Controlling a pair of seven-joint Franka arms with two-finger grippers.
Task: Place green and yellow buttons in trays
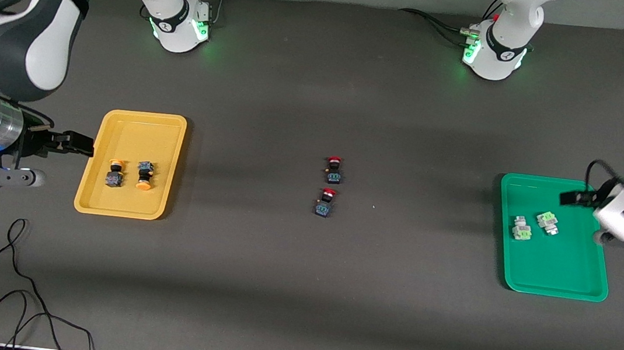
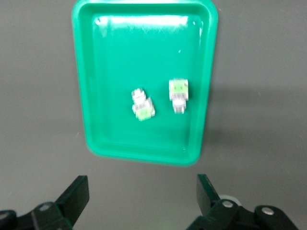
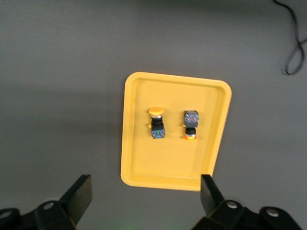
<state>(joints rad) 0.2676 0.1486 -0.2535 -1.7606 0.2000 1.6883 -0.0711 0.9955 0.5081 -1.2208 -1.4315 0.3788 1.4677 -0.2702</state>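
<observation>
Two green buttons (image 1: 521,228) (image 1: 547,222) lie side by side in the green tray (image 1: 559,273). The left wrist view shows them (image 2: 143,108) (image 2: 178,93) lying free in that tray (image 2: 139,48). My left gripper (image 2: 143,191) hangs open and empty in the air by the tray's rim (image 1: 579,198). Two yellow buttons (image 1: 115,172) (image 1: 144,175) lie in the yellow tray (image 1: 140,132), and the right wrist view shows the pair (image 3: 156,122) (image 3: 191,124) in it (image 3: 172,91). My right gripper (image 3: 146,191) (image 1: 77,143) is open and empty, raised beside that tray.
Two red-capped dark buttons (image 1: 333,170) (image 1: 326,202) lie on the dark mat midway between the trays. A black cable (image 1: 12,282) loops on the table near the front edge at the right arm's end. The arms' bases (image 1: 182,22) (image 1: 493,55) stand along the back.
</observation>
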